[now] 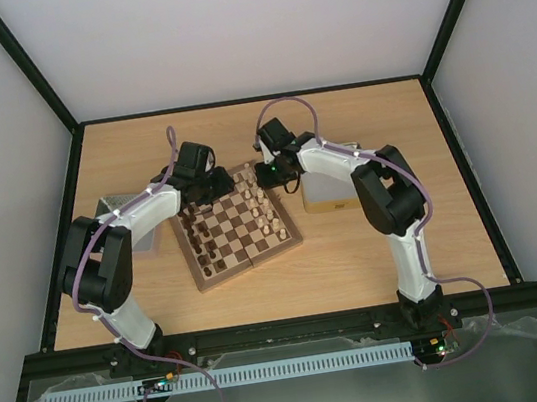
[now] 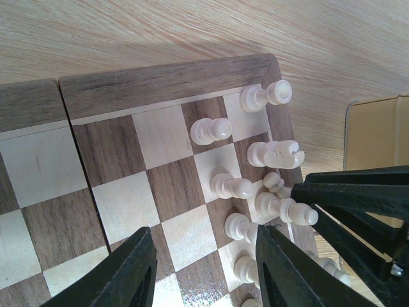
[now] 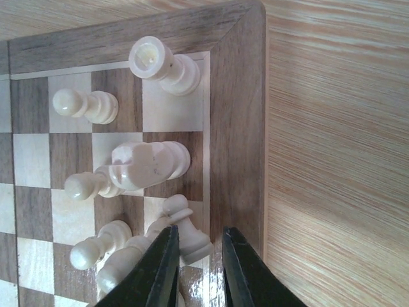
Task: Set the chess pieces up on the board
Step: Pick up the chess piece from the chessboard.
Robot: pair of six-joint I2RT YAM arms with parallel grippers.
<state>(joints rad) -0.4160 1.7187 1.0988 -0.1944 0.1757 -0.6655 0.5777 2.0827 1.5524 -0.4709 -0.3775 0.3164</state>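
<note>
A wooden table (image 1: 357,248) carries the chessboard (image 1: 243,269) at its middle, with pale pieces (image 1: 268,211) ranked along the board's right edge. The left gripper (image 2: 204,233) hangs over the board with its jaws apart and empty. The right gripper (image 3: 200,233) straddles the pale pawn (image 3: 185,220) beside the knight (image 3: 150,163), near the board's far right corner. Its jaws are narrow; I cannot tell if they clamp. A finger brushing the crowded pawn (image 3: 96,252) could topple it.

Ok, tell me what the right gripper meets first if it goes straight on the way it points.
The right gripper would meet the cream piece between its fingertips first, then the board under it; depth is hard to judge.
</note>
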